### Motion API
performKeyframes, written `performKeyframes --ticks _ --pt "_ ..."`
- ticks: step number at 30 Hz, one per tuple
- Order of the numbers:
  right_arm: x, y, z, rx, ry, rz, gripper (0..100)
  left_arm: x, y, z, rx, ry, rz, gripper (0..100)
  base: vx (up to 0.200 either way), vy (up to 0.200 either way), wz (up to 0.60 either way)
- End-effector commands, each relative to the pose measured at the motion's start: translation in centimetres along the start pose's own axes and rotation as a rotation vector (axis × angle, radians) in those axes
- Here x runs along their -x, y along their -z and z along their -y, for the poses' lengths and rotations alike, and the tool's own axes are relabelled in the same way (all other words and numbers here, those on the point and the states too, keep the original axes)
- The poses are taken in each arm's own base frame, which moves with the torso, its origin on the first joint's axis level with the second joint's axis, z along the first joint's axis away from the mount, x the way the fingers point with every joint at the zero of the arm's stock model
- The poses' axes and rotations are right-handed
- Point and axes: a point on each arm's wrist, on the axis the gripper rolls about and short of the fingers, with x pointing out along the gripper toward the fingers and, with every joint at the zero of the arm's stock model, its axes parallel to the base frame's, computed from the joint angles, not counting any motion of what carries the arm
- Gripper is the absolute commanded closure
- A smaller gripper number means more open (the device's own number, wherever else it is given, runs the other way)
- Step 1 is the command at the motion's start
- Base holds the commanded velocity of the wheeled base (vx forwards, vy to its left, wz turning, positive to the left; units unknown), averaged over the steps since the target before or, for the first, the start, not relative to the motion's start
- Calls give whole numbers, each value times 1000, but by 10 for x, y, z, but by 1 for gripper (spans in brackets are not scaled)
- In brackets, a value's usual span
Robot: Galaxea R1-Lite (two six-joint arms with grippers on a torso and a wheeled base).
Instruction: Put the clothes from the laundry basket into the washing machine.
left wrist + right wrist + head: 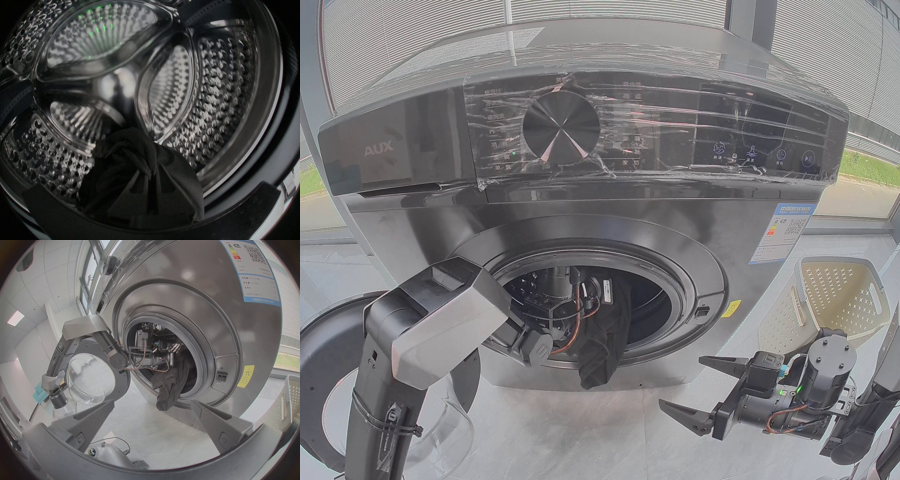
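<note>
1. Washer (675, 225): fills the head view, with its round opening low at centre and the steel drum (218, 93) behind it.
2. Door (325, 356): swung open, at 8 o'clock from the opening.
3. Basket (844, 294): pale and tilted, beside the washer at 3 o'clock from the opening.
4. Garment (606, 350): black, draped over the opening's rim at 6 o'clock. One end hangs outside and the rest is bunched inside the drum.
5. Left gripper (151, 176): inside the drum, jaws clenched on the bunched garment.
6. Right gripper (681, 381): at 4 o'clock from the opening, jaws spread wide and holding nothing.
</note>
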Motion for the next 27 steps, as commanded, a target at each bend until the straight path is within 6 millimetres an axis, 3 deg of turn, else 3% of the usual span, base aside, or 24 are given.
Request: performKeyframes --ticks 1,8,9,14,19,27 --pt "0 -1 0 0 -1 4 0 -17 -3 0 25 -23 77 100 0 0 0" --pt "0 0 0 0 0 2 0 -16 4 -1 22 -26 59 100 0 0 0" --pt "0 0 0 0 0 2 0 -15 5 -2 21 -25 54 0 0 0 0" --pt "0 0 0 -1 2 2 0 -7 8 -2 15 -29 23 0 0 0 0" --pt "0 0 0 -1 2 2 0 24 3 3 -2 45 -66 0 0 0 0" --pt "0 0 0 -1 3 3 0 47 36 6 -75 128 -210 0 0 0 0"
